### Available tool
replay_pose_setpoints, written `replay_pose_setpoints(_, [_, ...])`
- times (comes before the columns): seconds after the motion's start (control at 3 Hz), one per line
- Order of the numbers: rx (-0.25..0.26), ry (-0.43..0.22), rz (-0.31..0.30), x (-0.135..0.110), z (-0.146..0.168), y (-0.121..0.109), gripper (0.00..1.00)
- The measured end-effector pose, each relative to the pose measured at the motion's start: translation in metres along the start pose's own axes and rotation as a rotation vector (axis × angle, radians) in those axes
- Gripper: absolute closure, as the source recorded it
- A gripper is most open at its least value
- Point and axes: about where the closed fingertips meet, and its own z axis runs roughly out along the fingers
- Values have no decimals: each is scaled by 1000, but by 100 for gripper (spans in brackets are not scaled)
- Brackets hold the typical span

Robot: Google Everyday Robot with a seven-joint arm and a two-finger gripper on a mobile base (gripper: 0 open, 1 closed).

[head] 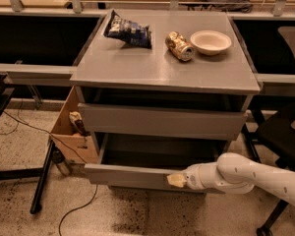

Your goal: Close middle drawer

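The middle drawer (128, 175) is a wide grey drawer pulled out from the cabinet, and its dark tray interior (162, 151) shows behind the flat front panel. My gripper (176, 180), with a cream tip on a white arm (246, 176) coming in from the right, rests against the outside of that front panel, right of its middle. Another grey drawer front (162, 122) sits above it. Anything below the open drawer is hidden.
On the cabinet top (137, 68) lie a dark chip bag (128, 32), a tipped can (180, 46) and a white bowl (211, 42). A cardboard box (71, 132) stands to the left of the cabinet. A black chair (285, 132) stands to the right. A cable (73, 210) runs across the floor.
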Motion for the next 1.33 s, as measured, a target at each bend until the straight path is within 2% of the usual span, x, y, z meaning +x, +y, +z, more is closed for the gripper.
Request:
replay_pose_setpoints(0.33, [-1, -56, 35, -12, -2, -5, 100])
replay_pose_setpoints(0.67, [-6, -74, 53, -24, 3, -7, 100])
replay_pose_setpoints(1.33, [1, -91, 47, -48, 9, -5, 100])
